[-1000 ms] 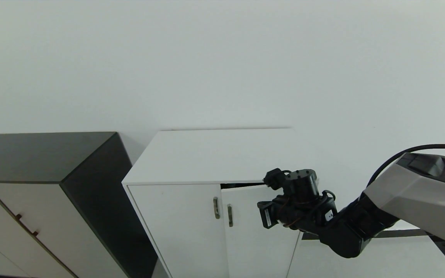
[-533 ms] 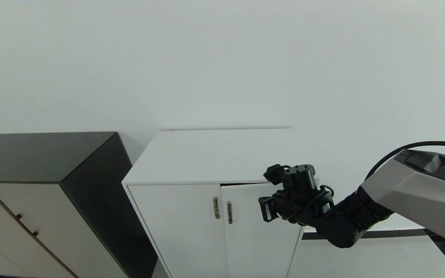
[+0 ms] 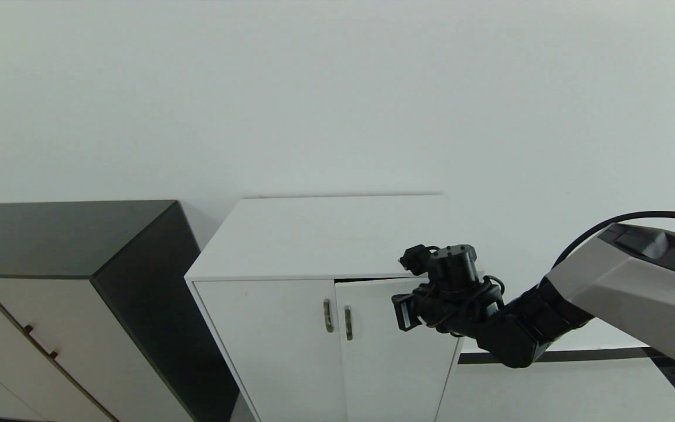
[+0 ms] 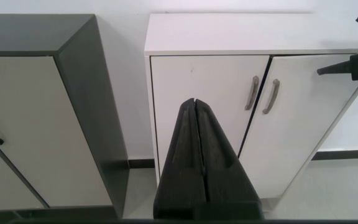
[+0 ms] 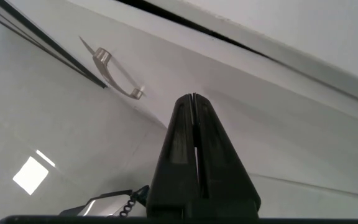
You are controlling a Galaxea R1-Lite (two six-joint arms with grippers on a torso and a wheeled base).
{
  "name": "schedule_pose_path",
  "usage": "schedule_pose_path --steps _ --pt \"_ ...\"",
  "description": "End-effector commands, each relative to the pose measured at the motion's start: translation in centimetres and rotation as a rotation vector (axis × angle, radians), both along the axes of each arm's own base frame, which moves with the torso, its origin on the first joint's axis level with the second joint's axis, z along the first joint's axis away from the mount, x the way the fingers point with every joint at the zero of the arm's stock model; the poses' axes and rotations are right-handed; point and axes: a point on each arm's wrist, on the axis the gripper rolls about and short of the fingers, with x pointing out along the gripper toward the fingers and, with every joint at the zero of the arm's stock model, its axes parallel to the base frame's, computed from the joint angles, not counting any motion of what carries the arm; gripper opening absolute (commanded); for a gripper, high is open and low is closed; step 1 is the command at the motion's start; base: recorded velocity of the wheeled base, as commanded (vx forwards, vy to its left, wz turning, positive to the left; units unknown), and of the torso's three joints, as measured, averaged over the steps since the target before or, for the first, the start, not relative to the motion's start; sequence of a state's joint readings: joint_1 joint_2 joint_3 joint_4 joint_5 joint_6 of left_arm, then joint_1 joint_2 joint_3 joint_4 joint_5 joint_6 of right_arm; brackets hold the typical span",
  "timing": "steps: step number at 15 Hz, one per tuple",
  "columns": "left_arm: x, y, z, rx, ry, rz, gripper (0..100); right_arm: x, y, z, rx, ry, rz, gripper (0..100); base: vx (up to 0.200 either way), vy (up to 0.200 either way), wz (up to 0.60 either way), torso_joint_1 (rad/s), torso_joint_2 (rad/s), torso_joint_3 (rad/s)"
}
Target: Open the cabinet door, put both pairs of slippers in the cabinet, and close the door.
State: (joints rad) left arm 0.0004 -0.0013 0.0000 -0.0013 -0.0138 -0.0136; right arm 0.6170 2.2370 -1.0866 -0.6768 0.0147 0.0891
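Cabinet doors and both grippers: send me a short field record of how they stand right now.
white cabinet: two doors, standing beside a dark cabinet
left door: shut flush
right door: slightly ajar, dark gap along its top edge
right door handle: free, nothing gripping it
right gripper: shut, tip at the right door's outer face near the handle; contact unclear
left gripper: shut, held back from the cabinet, facing the left door

White cabinet (image 3: pixel 326 234), seemingly grey handles (image 4: pixel 252 93), black right hand (image 5: pixel 193 102)
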Motion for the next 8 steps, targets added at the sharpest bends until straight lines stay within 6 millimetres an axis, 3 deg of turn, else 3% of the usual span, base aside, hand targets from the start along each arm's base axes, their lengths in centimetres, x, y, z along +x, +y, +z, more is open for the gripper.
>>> schedule_pose_path --steps 1,8 --pt "0.01 0.00 0.01 0.000 0.001 0.001 0 0.16 0.09 -0.04 0.001 -0.003 -0.001 0 0.000 0.000 0.00 0.000 0.00 0.000" --pt "0.01 0.00 0.01 0.000 0.001 0.001 0 0.68 0.33 -0.02 -0.002 -0.011 -0.018 0 0.000 0.000 0.00 0.000 0.00 0.000"
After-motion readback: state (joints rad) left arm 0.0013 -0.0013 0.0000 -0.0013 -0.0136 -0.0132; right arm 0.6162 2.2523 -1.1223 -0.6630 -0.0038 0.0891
